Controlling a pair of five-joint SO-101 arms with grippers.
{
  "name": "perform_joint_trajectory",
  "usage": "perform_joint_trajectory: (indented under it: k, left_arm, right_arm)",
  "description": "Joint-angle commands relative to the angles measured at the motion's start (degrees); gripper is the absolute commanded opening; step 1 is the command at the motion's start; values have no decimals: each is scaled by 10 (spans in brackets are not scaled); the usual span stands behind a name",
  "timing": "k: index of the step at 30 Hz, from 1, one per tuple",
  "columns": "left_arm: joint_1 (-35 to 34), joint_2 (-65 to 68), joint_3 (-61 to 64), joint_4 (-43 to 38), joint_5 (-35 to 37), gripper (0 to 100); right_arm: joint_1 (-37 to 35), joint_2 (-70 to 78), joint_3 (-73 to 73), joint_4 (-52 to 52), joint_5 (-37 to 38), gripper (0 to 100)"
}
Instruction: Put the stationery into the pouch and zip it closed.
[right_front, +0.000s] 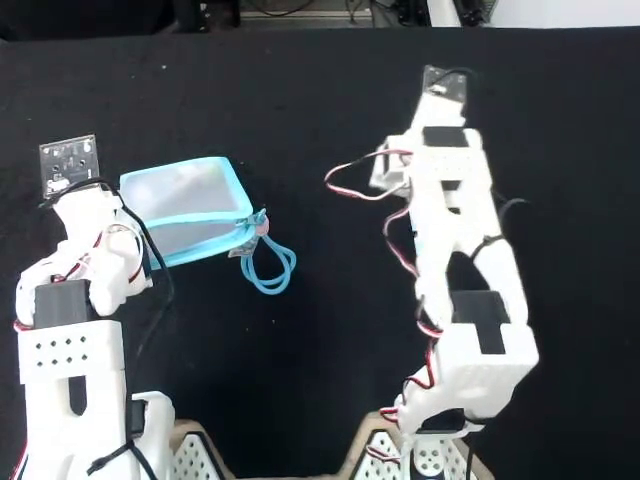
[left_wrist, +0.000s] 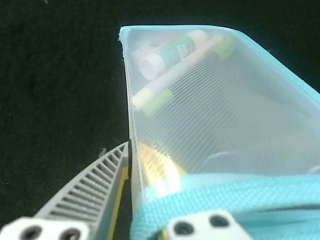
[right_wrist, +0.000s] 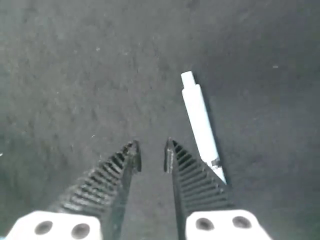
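Note:
The translucent pouch (right_front: 185, 200) with teal trim lies at the left of the black table, and its teal loop strap (right_front: 268, 265) trails toward the middle. Through the pouch wall (left_wrist: 210, 110) I see a glue stick (left_wrist: 167, 52) and pens inside. My left gripper (left_wrist: 131, 150) is shut on the pouch's edge near the zip band (left_wrist: 225, 195), and it appears at the pouch's left side (right_front: 135, 240) from above. My right gripper (right_wrist: 150, 152) is low over the table with its jaws slightly open and nothing between them. A white pen (right_wrist: 200, 125) lies just beside one finger.
The right arm (right_front: 460, 230) stretches toward the far side of the table (right_front: 300, 100). Small circuit boards sit at the far left (right_front: 68, 160) and at the far right of centre (right_front: 445, 82). Red and white cables (right_front: 355, 185) loop beside the right arm.

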Motion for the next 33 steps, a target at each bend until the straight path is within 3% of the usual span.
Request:
perform_joint_trajectory:
  k: [1,13,18,23,33]
  left_arm:
    - [-1,1,3,-4,4,36]
    - [-1,4,3,-4,4,36]
    - [-1,2,7,-5,4,36]
    - [0,1,33,-40,4,36]
    - [24,1,36,-37,4,36]
  right_arm:
    - [19,-4,-34,-30,32,86]
    - [48,75,-46,-98,47,90]
    - [46,103,-90,-62,48,170]
    - [47,142,-119,-56,84,169]
    - [47,225,-207,-14,84,169]
